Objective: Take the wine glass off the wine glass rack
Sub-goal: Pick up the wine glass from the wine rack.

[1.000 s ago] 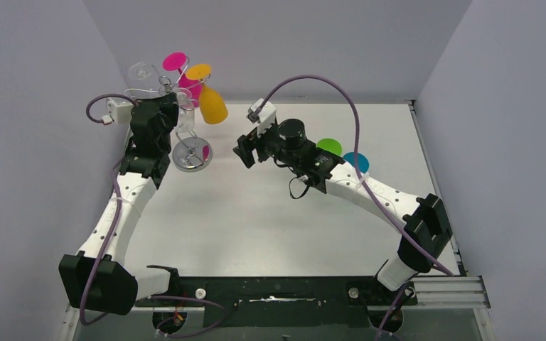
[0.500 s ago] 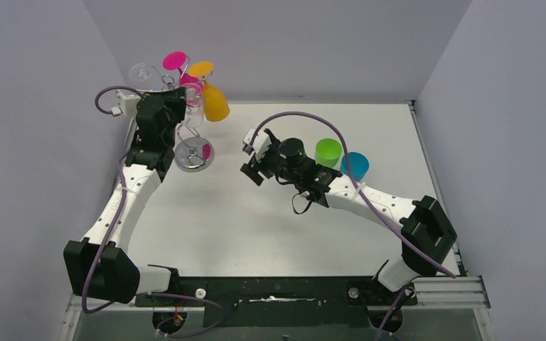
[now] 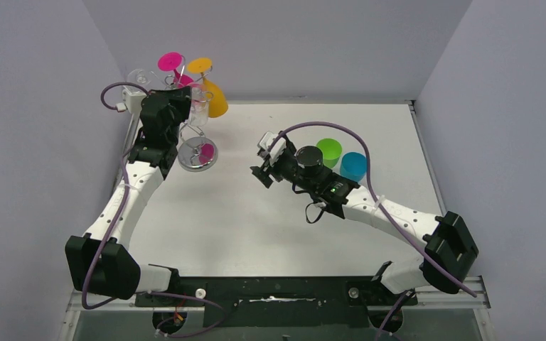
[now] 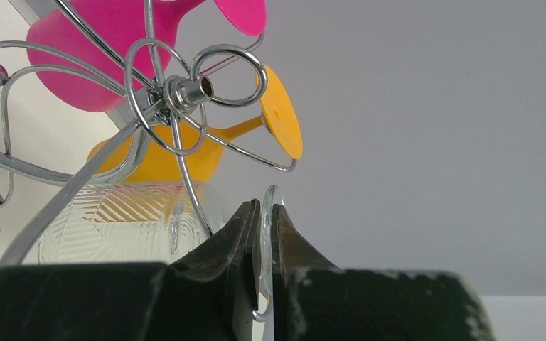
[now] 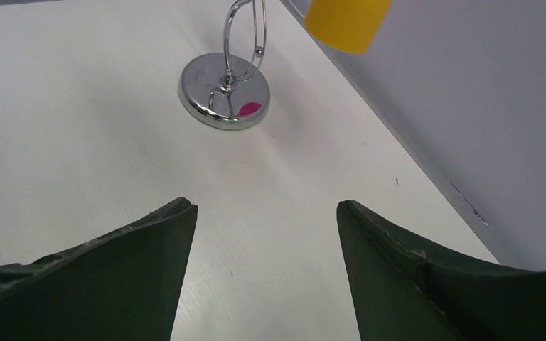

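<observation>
We are looking at a white table (image 3: 256, 234), grey walls (image 3: 291, 42) closing it in, rack (image 3: 197, 153) standing at the far left corner, left gripper (image 4: 263, 234) clamping the foot of the glass (image 4: 114, 220) (clear, up among the wires), right gripper (image 5: 264, 206) hanging agape mid-table.

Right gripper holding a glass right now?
No, the right gripper is open in its wrist view, with only bare table showing between the jaws.

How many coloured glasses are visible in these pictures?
4. The pink glass and the orange glass hang on the rack; the green glass and the blue glass stand on the table beside the right arm. The left arm may hide more.
</observation>
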